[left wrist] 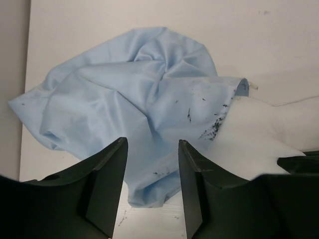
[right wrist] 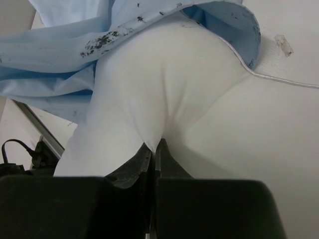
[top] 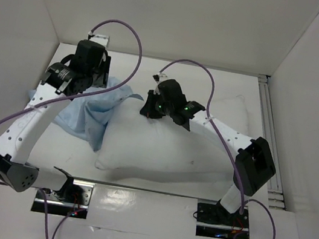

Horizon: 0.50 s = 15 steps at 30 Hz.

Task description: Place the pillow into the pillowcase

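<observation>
White counter (top: 227, 82), white walls. Pillow (top: 166, 151): long axis left-right, left end under hem of pillowcase (top: 86, 116), sack lying further left. Right pincer (right wrist: 153, 145) clenched on pillow fabric (nearer arm). Left pincer (left wrist: 152, 147) released, above pillowcase.

The pillow (top: 180, 144) is lying across the middle of the table (top: 227, 82). The pillowcase (top: 90, 114) is lying bunched just left of the pillow. Its nearest edge is draping over the pillow's left end, so that corner is sitting under the cloth. My right gripper (right wrist: 153, 145) is resting on the pillow's left end, just right of that draped edge, with its jaws pinching a fold of the pillow between them. My left gripper (left wrist: 152, 144) is hanging left of the pillow, above the pillowcase, jaws apart. My left arm's base (top: 70, 193) and my right arm's base (top: 219, 218) are sitting in front of the pillow.
</observation>
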Available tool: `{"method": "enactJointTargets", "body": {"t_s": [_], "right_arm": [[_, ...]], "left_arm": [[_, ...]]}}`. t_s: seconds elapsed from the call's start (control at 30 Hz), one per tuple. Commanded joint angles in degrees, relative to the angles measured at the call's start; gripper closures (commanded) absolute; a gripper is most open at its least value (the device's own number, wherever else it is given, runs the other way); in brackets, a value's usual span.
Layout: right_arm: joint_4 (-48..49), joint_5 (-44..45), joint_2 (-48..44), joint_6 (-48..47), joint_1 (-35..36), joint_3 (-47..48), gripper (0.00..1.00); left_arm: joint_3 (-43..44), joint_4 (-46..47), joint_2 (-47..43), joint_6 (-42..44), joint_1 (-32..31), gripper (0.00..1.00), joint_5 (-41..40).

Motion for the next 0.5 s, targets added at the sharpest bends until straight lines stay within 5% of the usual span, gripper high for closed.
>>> {"method": "enactJointTargets", "body": {"t_s": [0.0, 0.03, 0.07, 0.2, 0.47], "right_arm": [[-3.91, 1.4, -0.82, -1.25, -0.13, 0.76, 1.0], [-3.91, 1.4, -0.82, -1.25, -0.13, 0.76, 1.0], [-3.91, 1.4, -0.82, -1.25, -0.13, 0.76, 1.0], [-3.3, 1.4, -0.82, -1.25, -0.13, 0.24, 1.0], [-3.91, 0.78, 1.28, -1.77, -0.13, 1.47, 1.0]], "left_arm": [[1.73, -0.94, -2.22, 2.91, 0.01, 0.43, -1.51], [1.11, -0.94, -2.22, 3.44, 0.01, 0.4, -0.11], [1.11, -0.94, -1.53, 3.44, 0.01, 0.23, 2.69], [-1.96, 0.73, 3.3, 5.02, -0.51, 0.0, 10.97], [-9.43, 5.74, 8.14, 7.65, -5.08, 0.0, 5.36]]}}
